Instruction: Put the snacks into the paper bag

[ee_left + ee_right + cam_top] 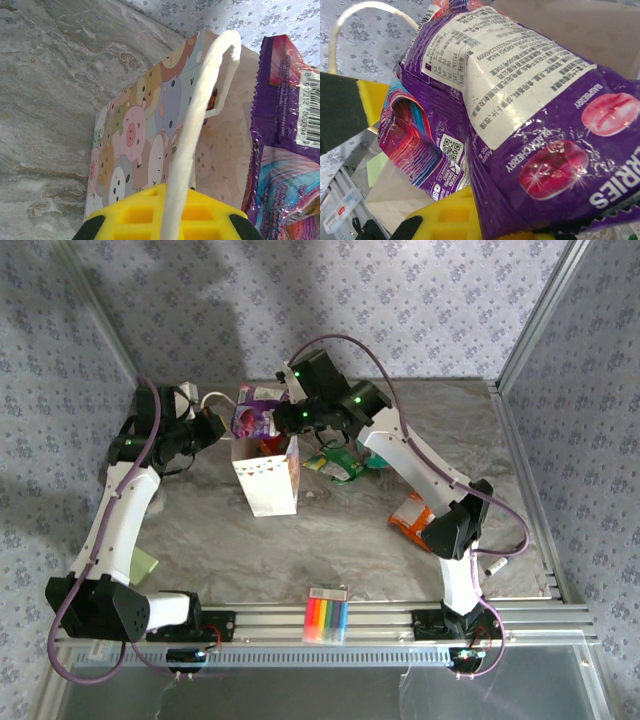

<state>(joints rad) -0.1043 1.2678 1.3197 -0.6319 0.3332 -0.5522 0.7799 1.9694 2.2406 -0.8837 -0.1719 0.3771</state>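
1. Top external view: the paper bag (268, 478) stands upright on the marbled counter (200, 530), left of centre and well in from the near edge.
   - The left fingers (213, 426) are closed on its cord handle (214, 397) at the bag's far left corner.
   - The right fingers (288, 412) grip the purple packet (255, 412), which sits at the far side of the bag's open mouth and hides that rim.
   - A green packet (341, 464) lies just right of the bag, partly under the right arm.
   - An orange packet (411, 516) lies farther right and nearer, with its right end covered by the arm's elbow.
   - A rainbow-striped marker pack (327, 615) rests on the near rail, and a yellow-green note (146, 562) lies beside the left arm.

2. Left wrist view: the cord handle (196, 145) bends in a slack arch from the bag's top edge down between the yellow pads of the left fingers (145, 216), which are clamped on it.
   - The paper bag (135, 145) shows its cartoon side.
   - The purple packet (282, 150) is just to its right, above the bag's open mouth.
   - The counter (50, 100) lies to the left.

3. Right wrist view: the purple packet (530, 115) is pinched in the right fingers (451, 216), crumpled at its left end.
   - The cord handle (350, 17) arcs at the upper left.
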